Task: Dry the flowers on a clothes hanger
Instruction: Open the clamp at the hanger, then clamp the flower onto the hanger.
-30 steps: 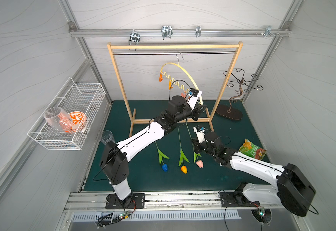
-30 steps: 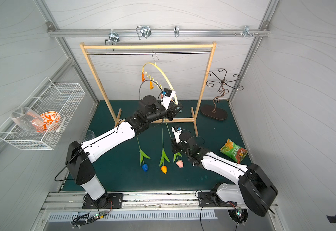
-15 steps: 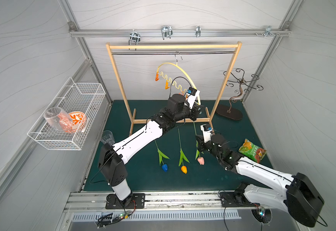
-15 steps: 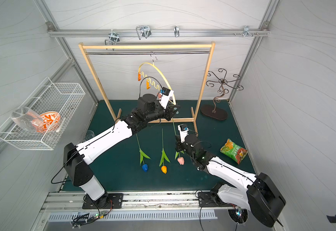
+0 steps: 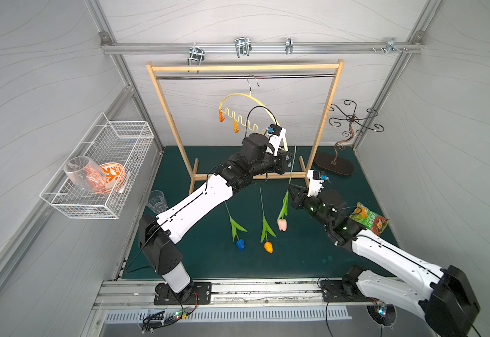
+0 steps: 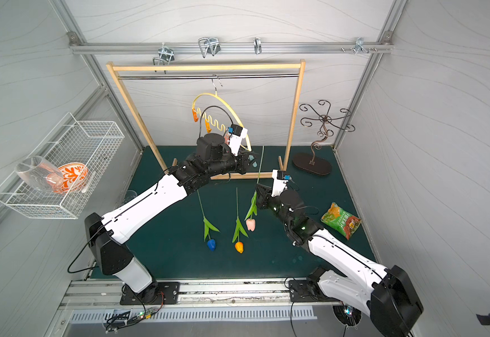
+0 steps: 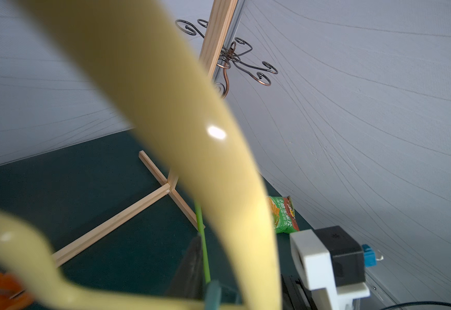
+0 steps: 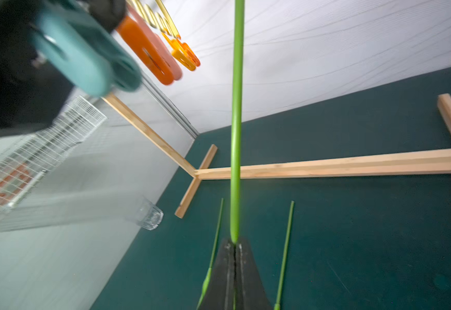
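Right wrist view is showing the right claw pinching shut on the stem of the pink tulip. The stem is running straight out from the jaws toward the clothes hanger. In both top views the tulip is hanging head down below the hanger, clear of the surface, with its long axis standing nearly upright and its bare end reaching up beside the hanger's lower end.

That end of the hanger is carrying the teal clip, and the left claw is sitting on it. Its jaws are looking closed around the clip's upper part, which I am reading as a squeeze to open it. Whether the clip's mouth is gaping, I cannot tell. The orange clips are hanging farther along the hanger's wavy bar, away from both claws.

What the next move is turning on is the small sideways gap. The stem is passing just beside the teal clip, apart from it, on the side away from the orange clips, and roughly parallel to the clip's length. As I am judging it, the right arm is the one carrying the flower, so it is needing to slide the stem across into the clip's mouth while the left arm is steadying the hanger.

Under the hanger, nearer the arm bases, the blue tulip and orange tulip are lying flat with stems pointing toward it, not yet hung.
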### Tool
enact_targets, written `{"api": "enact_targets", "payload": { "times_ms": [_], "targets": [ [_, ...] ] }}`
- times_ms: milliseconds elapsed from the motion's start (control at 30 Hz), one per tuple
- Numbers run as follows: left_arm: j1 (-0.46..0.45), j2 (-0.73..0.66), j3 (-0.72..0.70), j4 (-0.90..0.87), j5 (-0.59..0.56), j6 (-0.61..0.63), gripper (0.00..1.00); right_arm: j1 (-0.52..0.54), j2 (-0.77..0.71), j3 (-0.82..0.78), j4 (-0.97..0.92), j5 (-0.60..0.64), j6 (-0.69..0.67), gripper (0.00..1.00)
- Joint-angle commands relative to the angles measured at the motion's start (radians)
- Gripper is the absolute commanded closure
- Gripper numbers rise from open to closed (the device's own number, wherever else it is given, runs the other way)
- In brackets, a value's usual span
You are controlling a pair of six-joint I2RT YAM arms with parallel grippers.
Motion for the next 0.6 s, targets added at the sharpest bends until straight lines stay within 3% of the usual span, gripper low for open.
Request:
{"api": "enact_targets", "payload": {
  "times_ms": [0, 567],
  "targets": [
    [-0.004, -0.015, 0.043, 0.024, 0.005, -0.034, 0.92, 0.003, -0.018, 0.027, 0.037, -0.074, 0.071, 1.0],
    [-0.004, -0.005, 0.036, 0.037, 0.032, -0.036, 0.94, 0.047, -0.017, 0.102, 0.03, -0.075, 0.066, 1.0]
  ]
}}
